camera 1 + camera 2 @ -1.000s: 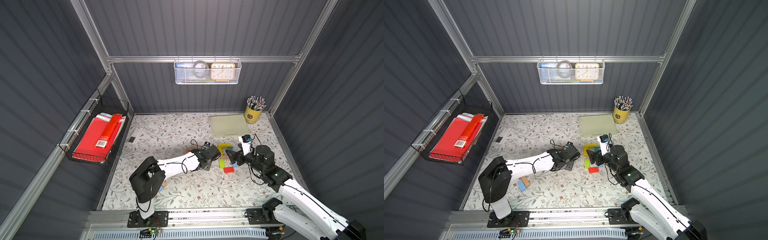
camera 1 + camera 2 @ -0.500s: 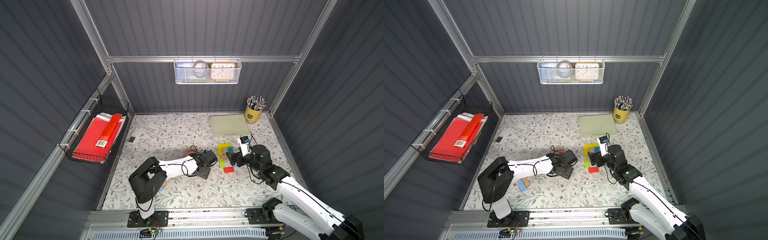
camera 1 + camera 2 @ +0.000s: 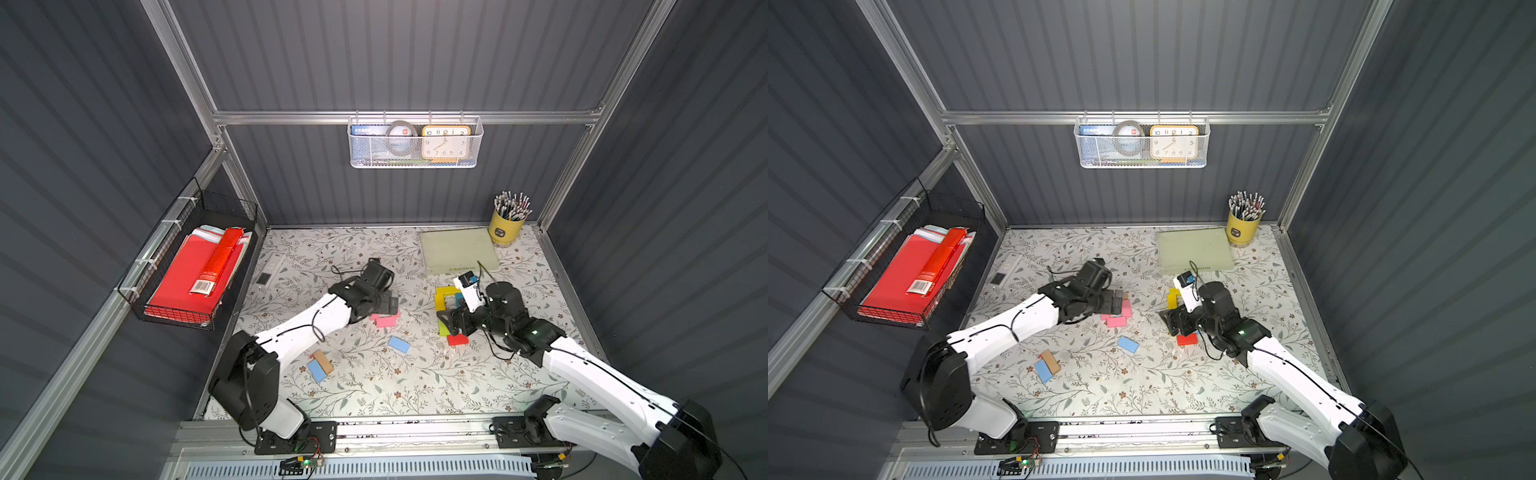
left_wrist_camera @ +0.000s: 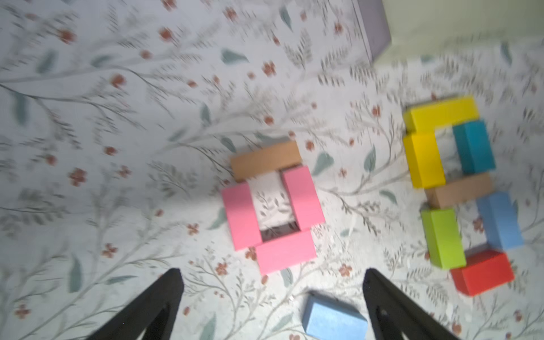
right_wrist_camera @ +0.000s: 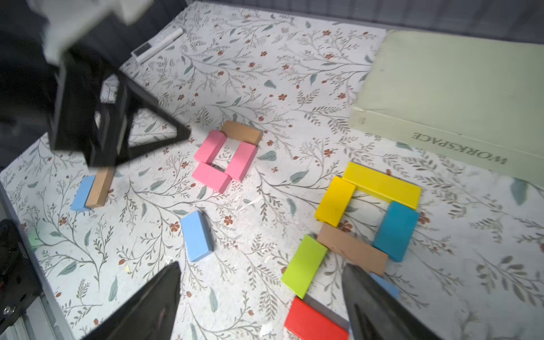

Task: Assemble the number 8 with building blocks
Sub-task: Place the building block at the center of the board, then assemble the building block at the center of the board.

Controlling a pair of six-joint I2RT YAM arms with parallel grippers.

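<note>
Yellow [image 5: 382,185], teal [image 5: 396,229], tan [image 5: 351,250], green [image 5: 304,266], light blue [image 4: 500,220] and red [image 5: 315,322] building blocks lie flat in a two-loop figure. My right gripper [image 5: 262,276] hangs open high above the table near its green and red end, holding nothing. Three pink blocks [image 4: 240,216] and a tan one [image 4: 266,159] form a small square to the left. My left gripper [image 4: 272,282] is open and empty above that square [image 3: 386,321]. A loose light blue block [image 4: 334,321] lies flat beside it.
A blue and tan pair of blocks [image 3: 320,365] lies near the left arm's base. A green pad [image 3: 457,251] and a yellow pencil cup [image 3: 505,232] stand at the back right. A remote [image 3: 272,264] lies at the back left. A side basket [image 3: 195,270] holds red folders.
My left gripper has opened wide and drawn back leftward from the coloured figure, to over the pink blocks. The right gripper has barely moved.
</note>
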